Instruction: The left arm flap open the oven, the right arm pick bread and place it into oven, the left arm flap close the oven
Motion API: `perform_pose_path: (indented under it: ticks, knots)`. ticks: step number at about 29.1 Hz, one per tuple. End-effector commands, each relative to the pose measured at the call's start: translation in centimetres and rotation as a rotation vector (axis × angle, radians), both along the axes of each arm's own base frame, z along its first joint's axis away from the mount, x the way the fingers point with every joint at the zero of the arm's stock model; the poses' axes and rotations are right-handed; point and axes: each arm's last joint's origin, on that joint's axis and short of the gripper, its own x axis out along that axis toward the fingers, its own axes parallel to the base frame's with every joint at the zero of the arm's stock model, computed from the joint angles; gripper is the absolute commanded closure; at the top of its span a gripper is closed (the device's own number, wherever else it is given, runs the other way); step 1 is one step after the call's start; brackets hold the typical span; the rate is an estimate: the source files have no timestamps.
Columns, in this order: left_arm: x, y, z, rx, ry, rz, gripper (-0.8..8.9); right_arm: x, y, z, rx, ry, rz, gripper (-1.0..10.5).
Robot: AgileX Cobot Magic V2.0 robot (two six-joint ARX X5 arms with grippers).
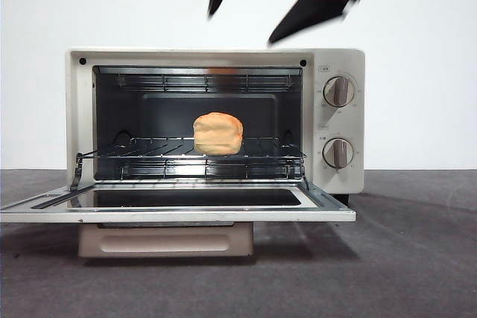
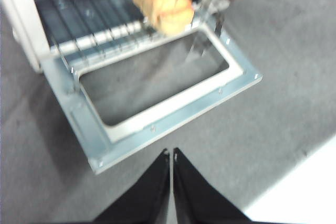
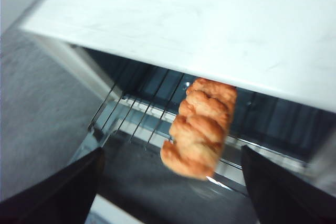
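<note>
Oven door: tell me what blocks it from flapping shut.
Nothing visible does. The bread lies on the wire rack inside the oven, and both end effectors, left and right, are clear of the door.

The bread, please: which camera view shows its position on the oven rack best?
The front view: the bread sits mid-rack, sharp and unobstructed. The right wrist view shows its lumpy length from above, blurred. The left wrist view crops it at the picture's edge.

Golden lumpy bread loaf (image 1: 218, 133) lies on the wire rack (image 1: 149, 147) inside the cream boxy toaster oven (image 1: 339, 57); glass door (image 1: 179, 206) folded down before it.
</note>
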Motion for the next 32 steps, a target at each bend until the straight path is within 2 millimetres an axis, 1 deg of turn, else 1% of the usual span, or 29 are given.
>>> perform_pose_path:
  ticks: [1,4,7,10,14,19,21,25,28,32]
  knots:
    - [0.2,-0.2,0.5,-0.015,-0.04,-0.006,7.98,-1.5,-1.3,1.5,-0.127,-0.092,0.061,5.3]
    - [0.3,-0.2,0.7,-0.026,-0.058,-0.006,7.98,-2.7,-3.0,2.2,-0.175,-0.108,0.073,5.3]
    - [0.4,-0.3,0.7,-0.031,-0.066,-0.006,7.98,-4.0,-4.2,2.6,-0.152,-0.117,0.086,5.3]
    - [0.4,-0.3,0.8,-0.032,-0.069,-0.005,7.98,-5.1,-5.2,2.4,-0.132,-0.123,0.102,5.3]
    - [0.4,-0.3,0.8,-0.031,-0.069,-0.004,7.98,-6.4,-6.2,1.0,-0.121,-0.102,0.112,5.3]
    - [0.4,-0.2,0.7,-0.02,-0.076,0.013,7.98,-8.0,-7.2,-2.1,-0.106,-0.055,0.147,5.3]
    - [0.5,-0.2,0.7,-0.022,-0.077,0.013,7.98,-8.4,-7.3,-3.0,-0.088,-0.033,0.162,5.3]
    - [0.8,-0.4,0.2,-0.033,-0.077,0.021,7.98,-8.7,-7.5,-3.8,-0.089,-0.015,0.173,5.3]
    - [1.6,-0.7,-0.7,-0.049,-0.058,0.054,7.99,-8.7,-7.5,-3.8,-0.089,-0.017,0.172,5.3]
    - [4.5,-0.4,-3.1,-0.077,-0.044,0.211,7.99,-8.7,-7.5,-3.8,-0.09,-0.016,0.173,5.3]
